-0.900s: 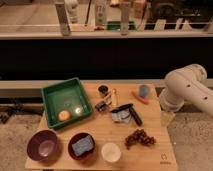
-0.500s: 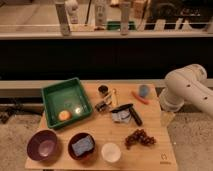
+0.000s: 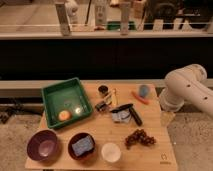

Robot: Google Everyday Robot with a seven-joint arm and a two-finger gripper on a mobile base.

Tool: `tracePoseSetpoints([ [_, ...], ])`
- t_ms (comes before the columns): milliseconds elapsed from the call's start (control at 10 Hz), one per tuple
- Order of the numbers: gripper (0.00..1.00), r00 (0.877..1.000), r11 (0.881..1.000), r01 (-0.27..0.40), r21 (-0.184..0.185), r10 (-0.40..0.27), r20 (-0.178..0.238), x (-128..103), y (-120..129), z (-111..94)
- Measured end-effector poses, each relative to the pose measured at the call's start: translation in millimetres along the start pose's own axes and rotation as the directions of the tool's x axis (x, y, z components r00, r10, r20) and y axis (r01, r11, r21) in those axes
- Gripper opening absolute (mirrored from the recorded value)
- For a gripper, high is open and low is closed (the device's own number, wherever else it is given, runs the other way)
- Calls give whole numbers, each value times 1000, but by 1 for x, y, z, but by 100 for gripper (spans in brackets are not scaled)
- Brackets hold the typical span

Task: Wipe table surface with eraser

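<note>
- Black eraser [image 3: 135,118] lies near the middle of the wooden board [image 3: 155,150], unmoved; your wiping hasn't started.
- Your gripper [image 3: 167,118] hangs just off the board's right edge, also unmoved, jaws wide, holding nothing.

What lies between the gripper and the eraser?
In the camera view, only bare table surface: the gripper hangs at its right edge, the eraser lies toward the middle, and the grapes sit nearer the camera, off that line.
</note>
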Motion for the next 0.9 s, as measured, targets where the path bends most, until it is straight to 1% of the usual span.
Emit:
tracePoseSetpoints([
  [200,80,1000,1000,18,21,-18,14,-22,-11,5],
  [700,80,999,998,37,41,-38,19,-25,-19,7],
  [800,80,999,998,41,47,-42,23,-27,-22,10],
  [900,80,998,998,45,48,-46,30,-35,-26,13],
])
